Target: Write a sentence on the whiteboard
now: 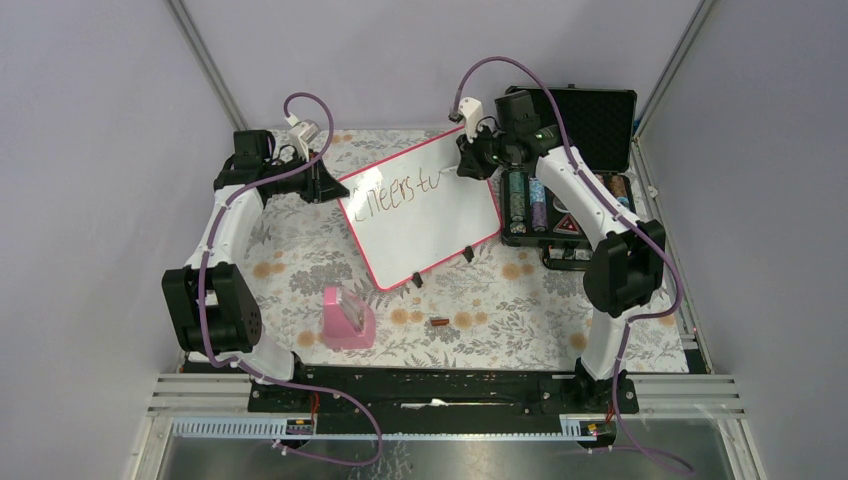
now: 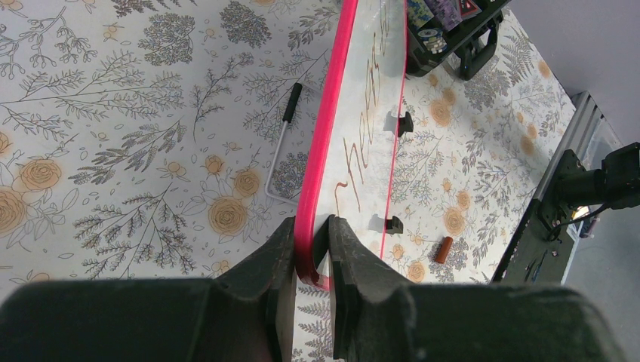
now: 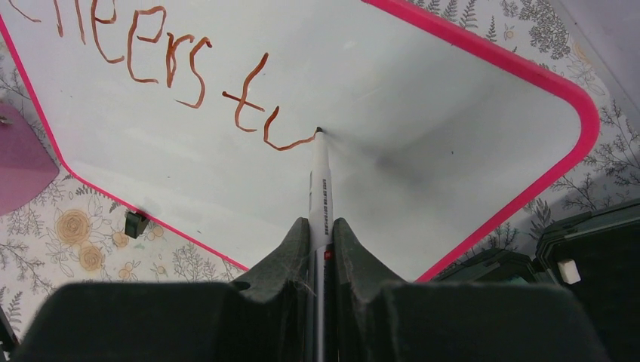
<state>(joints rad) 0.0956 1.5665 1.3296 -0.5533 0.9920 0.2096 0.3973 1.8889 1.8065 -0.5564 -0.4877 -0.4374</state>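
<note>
The whiteboard (image 1: pixel 430 232), glossy white with a pink frame, lies tilted in the middle of the table. My left gripper (image 1: pixel 332 187) is shut on its left corner; the left wrist view shows the fingers (image 2: pixel 311 230) pinching the pink frame (image 2: pixel 326 128). The sentence (image 1: pixel 398 190) reads "Cheers tu" in brown letters (image 3: pixel 173 64). At the board's far right my right gripper (image 1: pixel 470 165) is shut on a white marker (image 3: pixel 321 181), held between its jaws (image 3: pixel 321 230). The marker tip touches the board (image 3: pixel 423 83) at the end of the last stroke.
An open black case (image 1: pixel 590 120) with small items stands at the right, close to the board's edge. A pink object (image 1: pixel 347 318) and a small brown cap (image 1: pixel 438 321) lie near the front. A white wire piece with a black grip (image 2: pixel 279 158) lies behind the board.
</note>
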